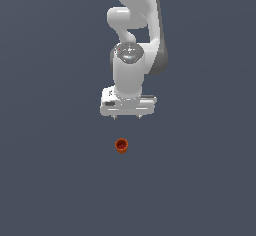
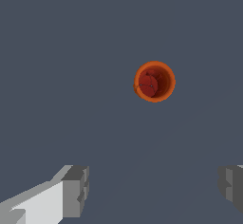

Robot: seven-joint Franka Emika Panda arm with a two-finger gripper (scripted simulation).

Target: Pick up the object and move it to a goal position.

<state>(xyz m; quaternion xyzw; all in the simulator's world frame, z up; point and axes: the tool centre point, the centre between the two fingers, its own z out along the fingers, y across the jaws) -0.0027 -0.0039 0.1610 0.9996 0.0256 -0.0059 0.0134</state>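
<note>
Orange-red cup (image 1: 121, 145) standing upright, mouth up, on the grey counter (image 1: 45, 180); probably light, rigid and slick-walled, best gripped across its tapered sides. End effector (image 1: 128, 117) poised above, fingers (image 2: 76, 190) spread, holding nothing.

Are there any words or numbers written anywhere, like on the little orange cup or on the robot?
None can be read.
Orange cup: plain orange-red, no writing inside or out in either view.
Gripper: plain white body with a small dark mark on it in the exterior view, too small to tell if it is text.
Grey floor: blank.
</note>
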